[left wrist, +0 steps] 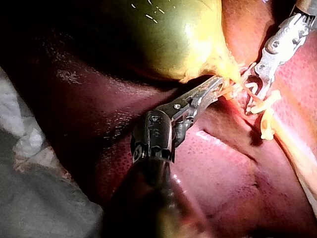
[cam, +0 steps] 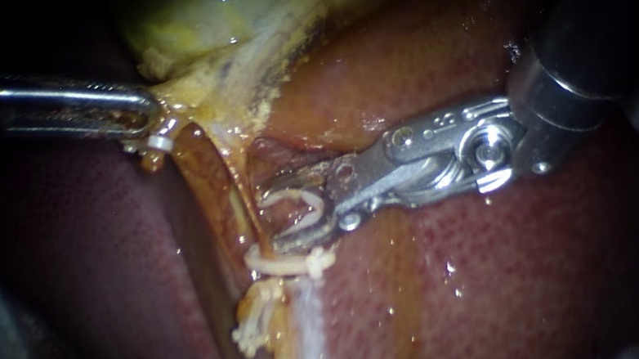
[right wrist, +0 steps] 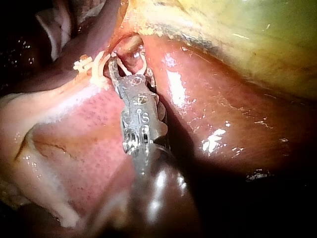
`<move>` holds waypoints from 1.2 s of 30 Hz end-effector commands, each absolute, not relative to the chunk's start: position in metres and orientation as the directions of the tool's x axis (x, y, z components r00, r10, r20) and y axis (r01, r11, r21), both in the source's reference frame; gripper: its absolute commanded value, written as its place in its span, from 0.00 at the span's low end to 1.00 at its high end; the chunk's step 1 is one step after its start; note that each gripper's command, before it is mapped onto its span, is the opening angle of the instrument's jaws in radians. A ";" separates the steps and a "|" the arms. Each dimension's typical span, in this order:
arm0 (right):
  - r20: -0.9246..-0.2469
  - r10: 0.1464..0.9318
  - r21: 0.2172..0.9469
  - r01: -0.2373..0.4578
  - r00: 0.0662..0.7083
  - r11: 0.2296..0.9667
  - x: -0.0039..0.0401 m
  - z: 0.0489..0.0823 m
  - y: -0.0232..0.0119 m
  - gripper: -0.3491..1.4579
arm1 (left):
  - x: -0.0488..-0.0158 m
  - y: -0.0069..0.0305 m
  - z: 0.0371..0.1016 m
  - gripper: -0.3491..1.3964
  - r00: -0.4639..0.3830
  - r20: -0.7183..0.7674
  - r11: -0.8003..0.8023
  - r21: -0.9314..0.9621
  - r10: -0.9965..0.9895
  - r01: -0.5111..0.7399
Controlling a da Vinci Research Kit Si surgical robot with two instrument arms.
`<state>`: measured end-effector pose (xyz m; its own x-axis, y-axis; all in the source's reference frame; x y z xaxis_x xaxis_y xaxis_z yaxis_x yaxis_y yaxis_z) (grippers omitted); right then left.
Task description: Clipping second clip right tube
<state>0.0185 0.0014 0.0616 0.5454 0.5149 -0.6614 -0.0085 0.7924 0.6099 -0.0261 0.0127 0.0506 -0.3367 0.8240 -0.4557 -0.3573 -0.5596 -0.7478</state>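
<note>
**Endoscope view.** Our right instrument [cam: 279,214] comes in from the right across the liver [cam: 514,277]. Its jaws stand apart and hold an open clip [cam: 316,205] between them, each jaw bearing on one leg of the clip. The clip's free ends face the tube [cam: 222,192], an amber band that runs down from the gallbladder [cam: 191,15]. The ends lie against the tube's edge, and we cannot tell whether they straddle it or which tube of the pair this is. Just below the lower jaw, a closed clip [cam: 289,264] crosses the same band. A lower clip [cam: 256,324] sits further down. Our left instrument [cam: 142,112] enters from the left. Its jaws are pressed together on the yellow tissue at the gallbladder's narrow end.

**Left wrist view.** The left instrument [left wrist: 215,88] grips the gallbladder [left wrist: 168,34] at its tapered base. Ahead of its jaws we see the right instrument [left wrist: 258,84] with the open clip [left wrist: 252,89]. Beyond them lie the closed clip [left wrist: 265,106] and the lower clip [left wrist: 267,126], with liver [left wrist: 223,168] beneath the shaft.

**Right wrist view.** The right instrument [right wrist: 129,67] holds the open clip [right wrist: 143,62] with its legs spread around a fold of reddish tissue. The closed clip [right wrist: 91,67] lies just beside one jaw. The gallbladder [right wrist: 237,29] lies well beyond the other jaw.
</note>
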 end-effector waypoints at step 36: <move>-0.615 0.682 0.765 0.091 0.395 0.637 0.0146 0.0579 0.0030 0.43 | -0.0257 0.0130 0.0510 0.00 -0.338 -0.456 -0.560 -0.748 0.823 -0.355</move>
<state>0.0149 0.0029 0.0579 0.3946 0.6837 -0.6139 0.0921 0.6353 0.7667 -0.0257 0.0130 0.0510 -0.3376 0.8233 -0.4562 -0.3555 -0.5603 -0.7481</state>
